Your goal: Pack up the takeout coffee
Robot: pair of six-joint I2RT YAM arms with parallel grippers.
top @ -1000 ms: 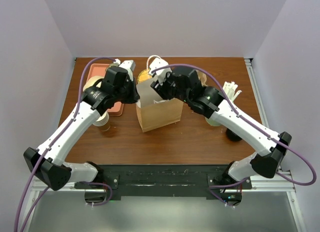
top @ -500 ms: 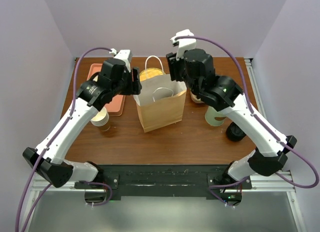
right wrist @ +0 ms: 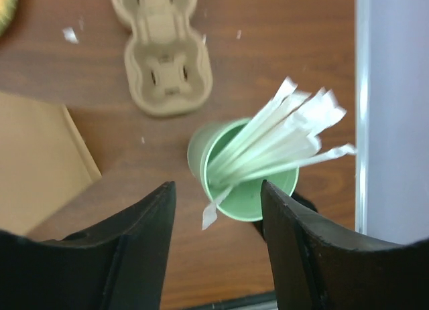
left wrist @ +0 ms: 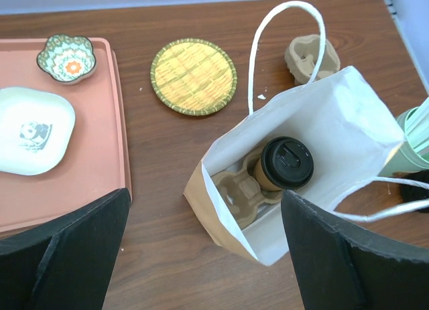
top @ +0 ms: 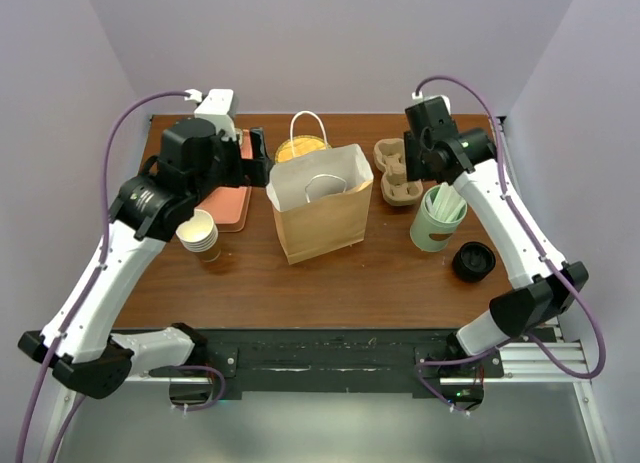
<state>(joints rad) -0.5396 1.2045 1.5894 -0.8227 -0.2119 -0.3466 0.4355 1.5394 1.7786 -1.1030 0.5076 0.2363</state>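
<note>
Inside the paper bag [left wrist: 348, 116] the takeout coffee [left wrist: 287, 164] looked light, crushable, best gripped mid-wall; both arms' jaws gaped empty.

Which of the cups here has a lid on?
The small tan cup standing inside the paper bag: it wears a black lid. The stacked paper cups left of the bag are open-topped, and the green cup holds straws.

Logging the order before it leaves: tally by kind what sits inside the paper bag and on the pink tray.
Lidded coffee cup: 1
Cardboard cup carrier: 1
Small patterned bowl: 1
White plate: 1
Total: 4
</note>
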